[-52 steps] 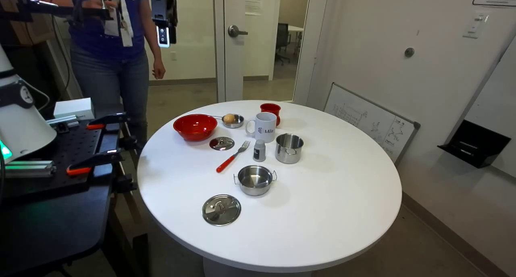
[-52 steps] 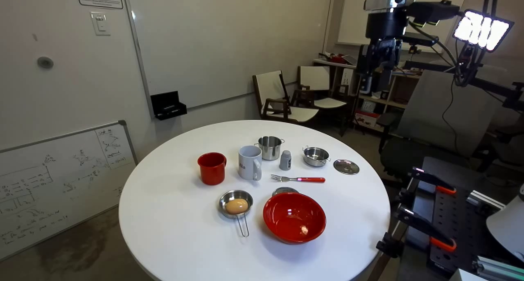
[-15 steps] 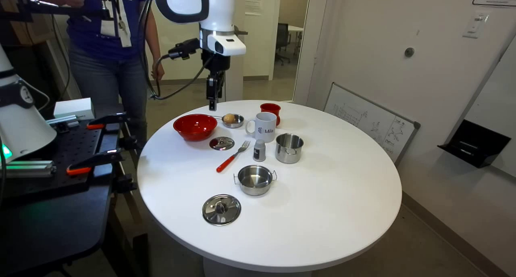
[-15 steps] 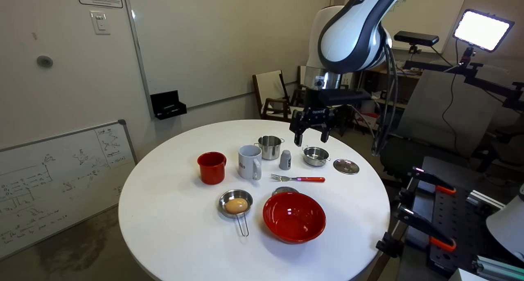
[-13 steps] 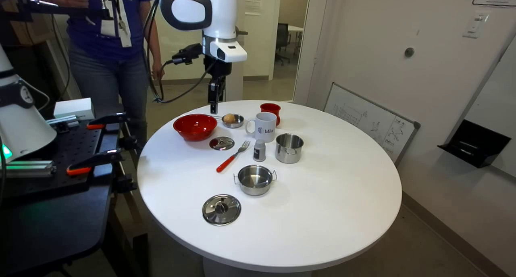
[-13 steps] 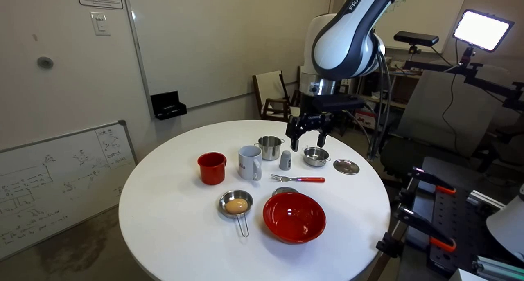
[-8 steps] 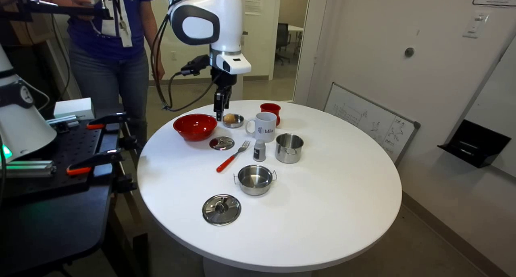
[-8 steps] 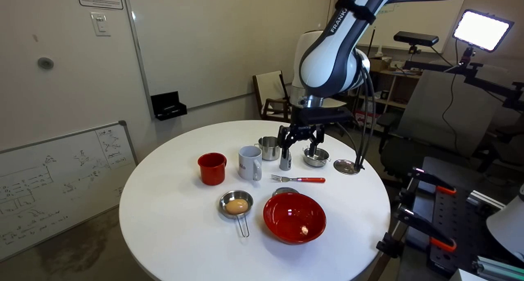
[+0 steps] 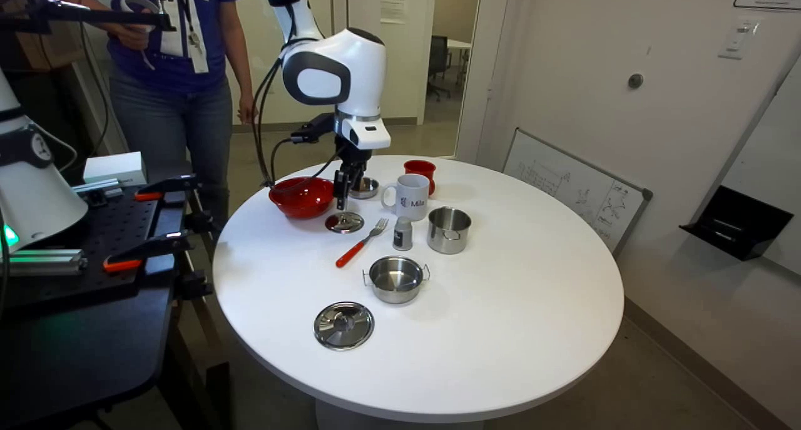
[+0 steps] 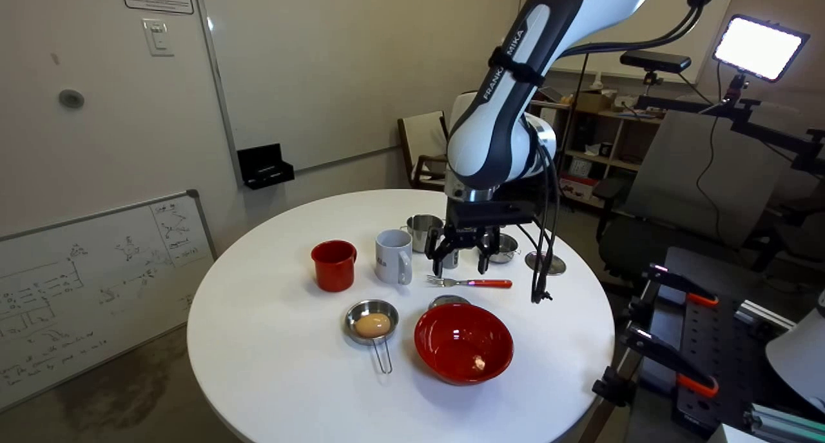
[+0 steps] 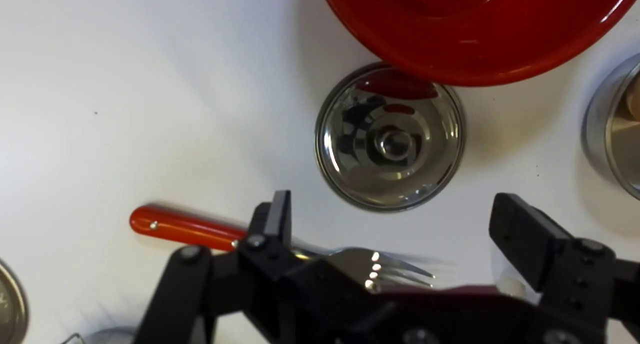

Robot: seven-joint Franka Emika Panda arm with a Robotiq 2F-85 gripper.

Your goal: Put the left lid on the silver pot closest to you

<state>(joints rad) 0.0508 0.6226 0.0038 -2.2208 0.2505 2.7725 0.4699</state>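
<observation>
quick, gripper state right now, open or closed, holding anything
Gripper: open, jaws well apart, holding nothing; the small lid is not in its grasp.

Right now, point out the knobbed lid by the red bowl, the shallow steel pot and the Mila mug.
Knobbed lid (image 11: 394,143): in the wrist view, on its knob.
Shallow steel pot (image 9: 397,295): in an exterior view, on its outer wall.
Mila mug (image 9: 412,197): in an exterior view, on its printed side.
</observation>
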